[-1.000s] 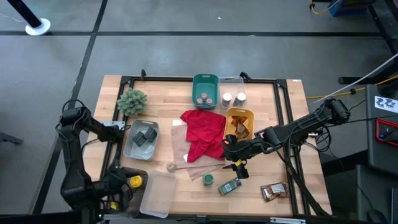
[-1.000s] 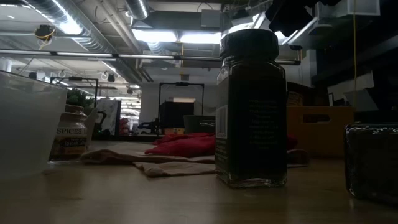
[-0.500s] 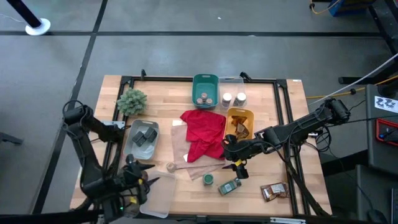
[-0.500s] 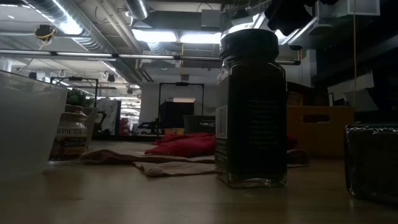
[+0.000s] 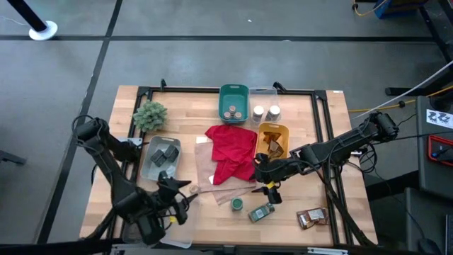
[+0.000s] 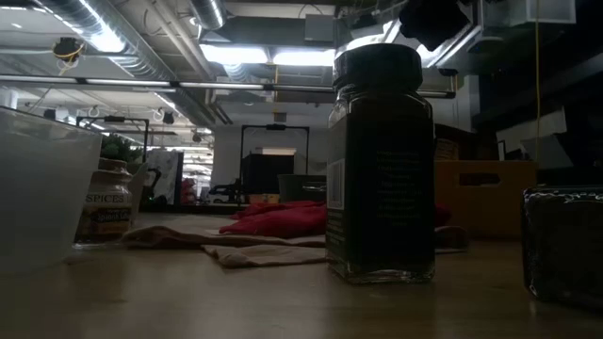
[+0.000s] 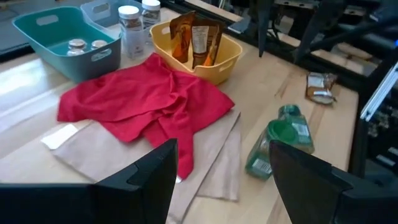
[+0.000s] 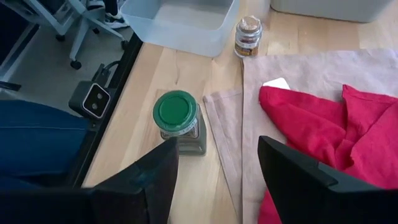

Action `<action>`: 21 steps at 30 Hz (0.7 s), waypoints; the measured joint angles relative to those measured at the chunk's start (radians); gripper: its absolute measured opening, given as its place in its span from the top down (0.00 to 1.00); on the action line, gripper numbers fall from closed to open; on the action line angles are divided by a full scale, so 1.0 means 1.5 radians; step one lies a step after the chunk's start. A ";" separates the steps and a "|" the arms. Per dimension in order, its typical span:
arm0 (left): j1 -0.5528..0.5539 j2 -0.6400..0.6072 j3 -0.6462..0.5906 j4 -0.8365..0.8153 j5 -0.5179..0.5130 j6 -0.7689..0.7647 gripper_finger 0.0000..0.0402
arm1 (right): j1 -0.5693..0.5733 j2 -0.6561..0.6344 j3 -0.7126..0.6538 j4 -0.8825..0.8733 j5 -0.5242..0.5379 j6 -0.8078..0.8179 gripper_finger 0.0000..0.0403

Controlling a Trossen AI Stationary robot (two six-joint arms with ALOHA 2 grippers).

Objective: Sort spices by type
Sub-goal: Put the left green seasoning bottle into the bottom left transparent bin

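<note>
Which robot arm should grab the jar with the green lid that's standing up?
Probably the right. Its open end effector hangs just beside the upright green-lidded jar, fingers empty. The left end effector is also open but sits farther along the table's front edge.

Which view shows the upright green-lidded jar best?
The right wrist view: the jar stands upright on bare wood, lid and glass body clear, beside the tan cloth. The high view shows only its small green lid; the low view shows it as a dark silhouette; the left wrist view is less clear.
</note>
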 joint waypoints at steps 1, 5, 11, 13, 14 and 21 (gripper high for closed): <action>0.006 0.000 -0.005 0.022 0.000 0.011 0.41 | 0.000 0.000 0.000 0.003 0.000 0.000 0.45; 0.034 0.006 -0.019 0.109 -0.001 0.049 0.41 | 0.000 0.000 0.000 0.016 0.000 0.003 0.45; 0.069 0.030 -0.020 0.210 -0.005 0.102 0.41 | 0.003 0.000 0.000 0.013 -0.110 0.005 0.45; 0.078 0.037 -0.020 0.237 -0.005 0.125 0.41 | 0.016 0.000 0.000 -0.002 -0.145 0.004 0.45; 0.082 0.040 -0.020 0.249 -0.004 0.139 0.41 | 0.025 0.000 0.000 -0.013 -0.150 -0.001 0.45; 0.098 0.040 -0.020 0.324 -0.016 0.211 0.41 | 0.119 0.000 0.000 -0.104 -0.061 -0.007 0.45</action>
